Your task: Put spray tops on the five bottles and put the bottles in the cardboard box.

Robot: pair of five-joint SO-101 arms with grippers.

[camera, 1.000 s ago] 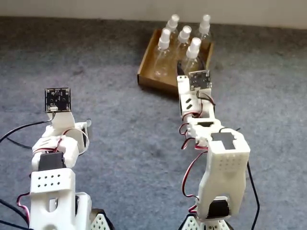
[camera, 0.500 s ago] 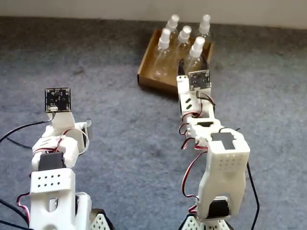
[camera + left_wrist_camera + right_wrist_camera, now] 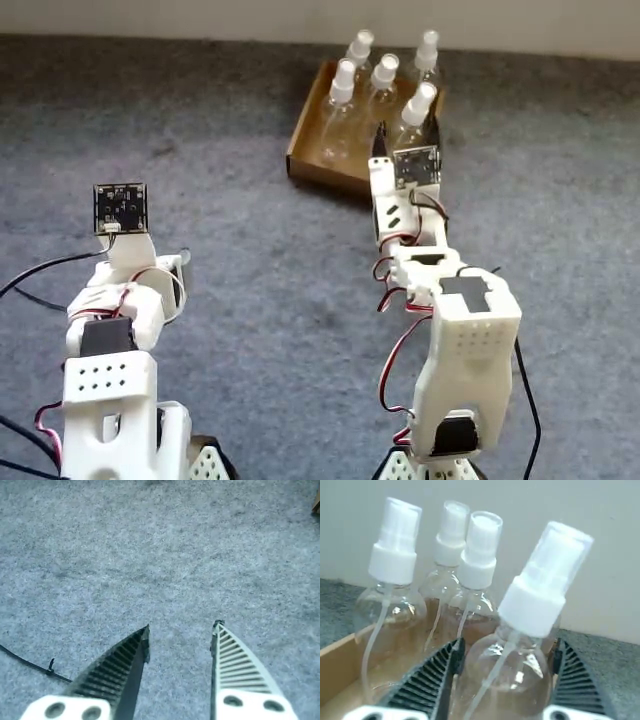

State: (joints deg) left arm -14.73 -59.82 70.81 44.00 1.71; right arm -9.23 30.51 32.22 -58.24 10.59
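Observation:
Five clear bottles with white spray tops stand in the cardboard box [image 3: 300, 152] at the back of the grey carpet. The front right bottle [image 3: 418, 104] [image 3: 506, 670] leans to the right. My right gripper [image 3: 407, 130] [image 3: 505, 652] is open, with one black finger on each side of this bottle's body and close to the glass. The other bottles [image 3: 395, 570] stand upright behind it. My left gripper [image 3: 180, 630] hangs open over bare carpet at the front left, with nothing between its fingers.
A pale wall runs right behind the box. A thin black cable [image 3: 30, 665] lies on the carpet near the left gripper. Open carpet [image 3: 250, 260] lies between the two arms and to the left of the box.
The front right bottle's top has tipped to the right between the right gripper's fingers. Neither arm has shifted.

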